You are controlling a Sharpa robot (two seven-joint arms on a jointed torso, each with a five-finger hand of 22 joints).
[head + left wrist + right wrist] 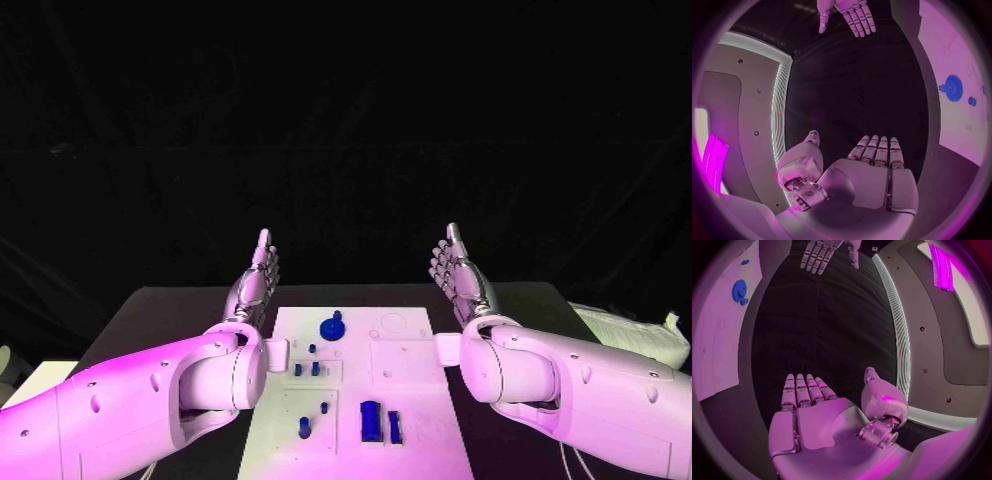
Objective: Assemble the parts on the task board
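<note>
Left hand (255, 281) and right hand (460, 277) raised flat, fingers straight, grasping nothing, flanking white board (411, 350). Blue gear (333, 327) and small blue pieces (372, 419) on board.

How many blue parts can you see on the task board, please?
At least 8: a gear near the task board's far edge, three small pieces at mid-board, two small pieces and two taller blocks nearer. Others may be hidden by the arms.
</note>
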